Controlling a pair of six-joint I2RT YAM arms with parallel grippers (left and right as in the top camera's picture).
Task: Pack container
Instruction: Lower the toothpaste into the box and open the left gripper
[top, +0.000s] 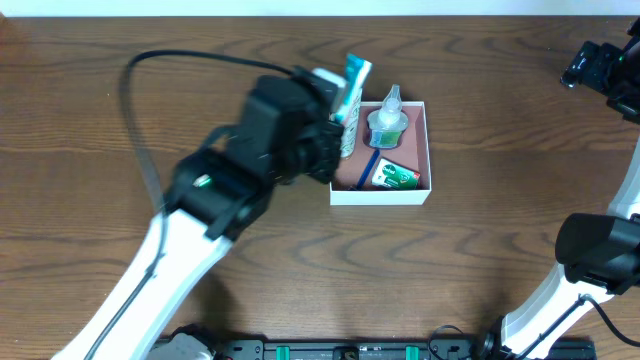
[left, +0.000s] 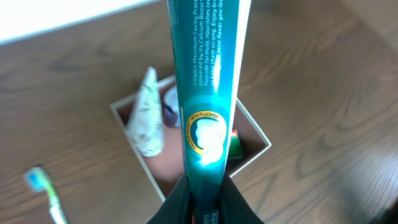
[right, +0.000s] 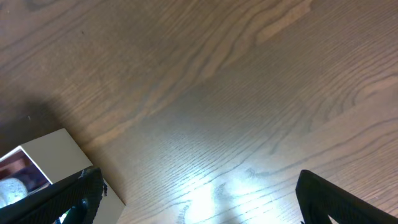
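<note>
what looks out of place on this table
A toothbrush lies loose on the table, outside the container being packed. The toothpaste tube is simply held by the left gripper above the container; nothing looks spilled.

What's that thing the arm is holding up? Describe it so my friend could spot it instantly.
Find the square white box with a pink inside on the wooden table. Over one corner, the left gripper holds a long tube. It is teal with white lettering and a gold ring, unlike the clear bottle and green packet lying in the box.
</note>
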